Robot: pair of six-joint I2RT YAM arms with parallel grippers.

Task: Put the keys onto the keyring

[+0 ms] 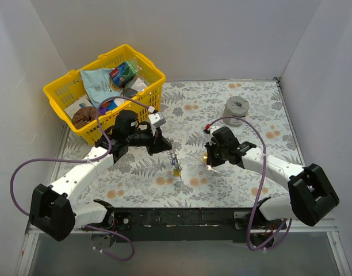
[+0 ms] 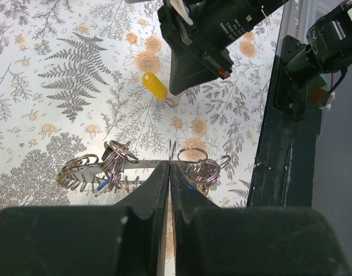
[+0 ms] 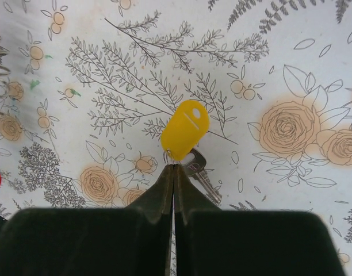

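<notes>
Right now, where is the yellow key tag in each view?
Top: yellow key tag centre-right, at the right gripper tip.
Left wrist: upper centre, left of that tip.
Right wrist: centre, just above the fingers.
Shared landmark: the right gripper, shut on the key.

walls point(image 1: 193, 34): plain white, three sides | tablecloth point(image 1: 193, 118): floral print, grey ferns, orange roses | light: even

Yellow key point(image 3: 186, 130) tag, silver key, silver keyring point(image 2: 79, 172), yellow basket point(image 1: 67, 95), grey roll point(image 1: 236, 108), grey-and-orange floral tablecloth point(image 1: 187, 98)
</notes>
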